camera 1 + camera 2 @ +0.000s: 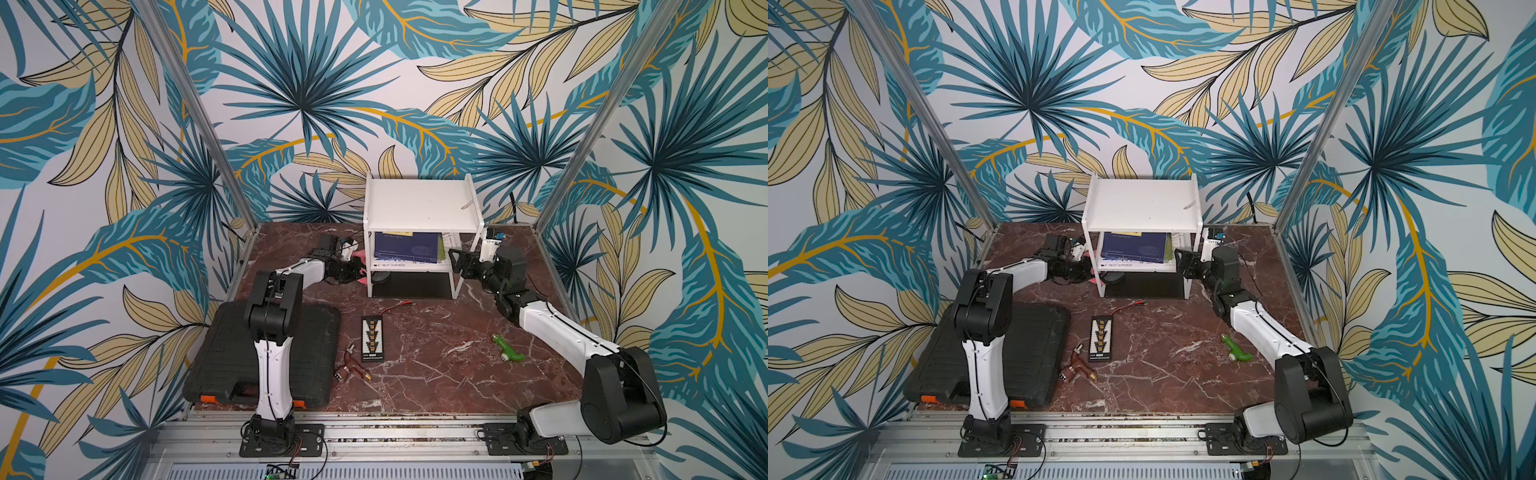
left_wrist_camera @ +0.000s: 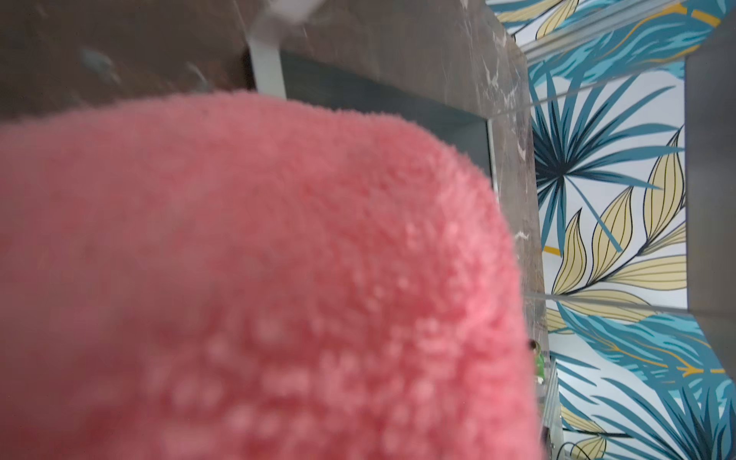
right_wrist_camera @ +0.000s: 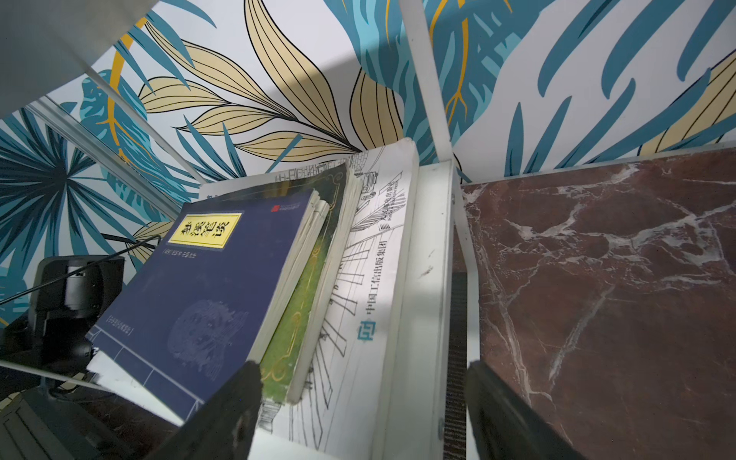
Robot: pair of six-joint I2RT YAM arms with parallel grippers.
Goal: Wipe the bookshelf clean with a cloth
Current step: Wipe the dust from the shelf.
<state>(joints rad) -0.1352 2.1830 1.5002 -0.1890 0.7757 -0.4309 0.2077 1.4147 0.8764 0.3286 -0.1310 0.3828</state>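
Note:
The white bookshelf [image 1: 419,203] [image 1: 1142,203] stands at the back of the marble table, its top board bare. My left gripper [image 1: 353,268] [image 1: 1081,270] sits low by the shelf's left legs, shut on the pink cloth [image 1: 361,255] [image 1: 1096,281]. The cloth [image 2: 259,278] fills the left wrist view and hides the jaws there. My right gripper [image 1: 459,259] [image 3: 362,398] is open at the right end of the lower shelf [image 3: 422,278]. One finger [image 3: 231,410] is over the books [image 3: 199,298], the other over the table.
Books [image 1: 405,247] lie stacked on the lower shelf. A black ribbed case [image 1: 307,357] lies front left under the left arm. On the table lie a black connector board [image 1: 372,338], a brown fitting [image 1: 349,368], a red wire [image 1: 397,307] and a green toy [image 1: 508,348].

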